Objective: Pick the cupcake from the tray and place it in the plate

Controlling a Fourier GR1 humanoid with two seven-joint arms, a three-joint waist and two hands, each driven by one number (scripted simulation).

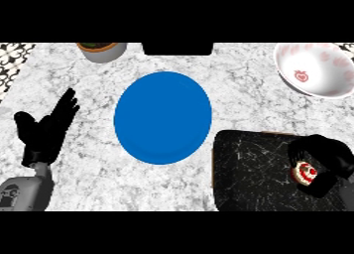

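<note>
Resting at the counter's [77,163] left edge, the left hand [44,131] stands open, fingers straight and spread, pointing toward the far edge with a slight lean to the right; thumb splayed out to the left. Holds nothing. Grey forearm enters at the near left corner, boxy, hard-surfaced.

Counter: white-grey marble, mottled veining, flat. A patterned black-and-white tile strip shows past its far left and far right corners.

Far edge, left of centre: a small grey pot [102,51], round, with a brown rim and something green inside, partly cut off by the view.

Far edge, centre: a dark rectangular object [176,48], flat black, only its near part in view; cannot tell what it is.

Centre of the counter: the plate [162,117], solid blue, smooth, matte, showing as an oval taller than wide. Bare surface.

Near right corner: the tray [253,173], black, rectangular with rounded corners, its surface flecked with thin white scratch-like lines. A thin brown line shows along its far edge. Its left edge lies just beside the plate's right rim, apart from it.

On the tray's right part: the cupcake [306,172], small, round, white top with red marking. The right hand [327,158] is curled round it from the far and right sides, fingers bent over it, hiding most of it. Cannot tell whether it is lifted off the tray.

Far right corner: a bowl [316,69], white, glossy, rounded, with pink-red heart-like marks on the wall and one at its bottom.
</note>
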